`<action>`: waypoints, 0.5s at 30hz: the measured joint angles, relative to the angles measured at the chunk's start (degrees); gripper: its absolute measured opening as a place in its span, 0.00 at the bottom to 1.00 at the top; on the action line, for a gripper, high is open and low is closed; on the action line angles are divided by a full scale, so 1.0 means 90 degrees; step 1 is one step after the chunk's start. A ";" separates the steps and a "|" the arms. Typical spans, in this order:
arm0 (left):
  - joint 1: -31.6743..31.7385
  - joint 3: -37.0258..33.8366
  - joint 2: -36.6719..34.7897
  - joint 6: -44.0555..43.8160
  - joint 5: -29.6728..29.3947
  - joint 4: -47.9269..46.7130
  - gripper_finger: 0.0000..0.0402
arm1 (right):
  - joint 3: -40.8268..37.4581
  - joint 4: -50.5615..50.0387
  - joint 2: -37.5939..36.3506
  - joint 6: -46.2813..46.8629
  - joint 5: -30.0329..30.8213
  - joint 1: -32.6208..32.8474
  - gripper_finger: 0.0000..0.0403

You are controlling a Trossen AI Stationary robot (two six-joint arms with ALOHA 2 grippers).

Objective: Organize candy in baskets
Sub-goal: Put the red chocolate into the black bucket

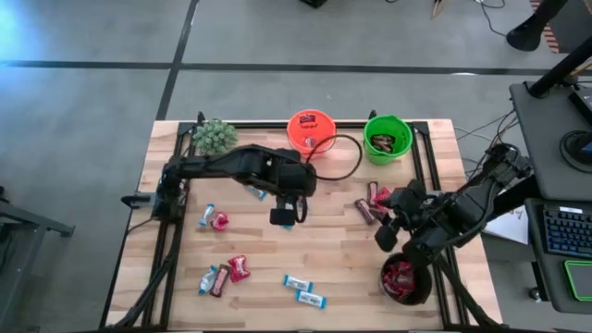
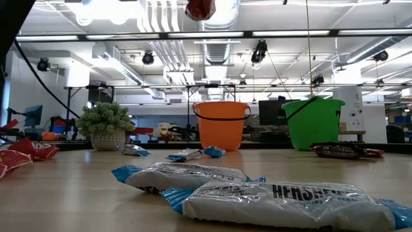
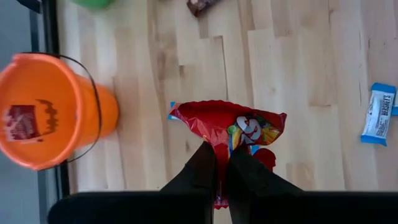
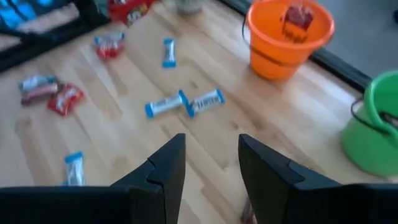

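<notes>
One camera looks straight down, one level across the table point(image 1: 333, 245); wrist cameras look close. All share the orange bucket point(image 1: 310, 130).

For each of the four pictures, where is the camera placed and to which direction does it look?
High view: above, looking straight down on table and both arms.
Low view: at tabletop height, looking level across candy toward the room; no arm shows.
Left wrist view: looks down past the left gripper shut on a red packet.
Right wrist view: looks past the open right gripper.
Shared: the orange basket shows in all four.
</notes>
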 joint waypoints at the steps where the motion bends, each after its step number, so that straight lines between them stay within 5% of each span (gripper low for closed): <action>1: 0.0003 0.0000 -0.0055 0.0038 -0.0010 0.0001 0.00 | 0.0000 0.0170 0.0000 -0.0165 0.0063 -0.0087 0.34; 15: 0.0036 0.0000 -0.0964 0.0466 -0.0090 0.0123 0.00 | 0.0000 0.3812 -0.0007 -0.2976 0.0119 -0.1331 0.34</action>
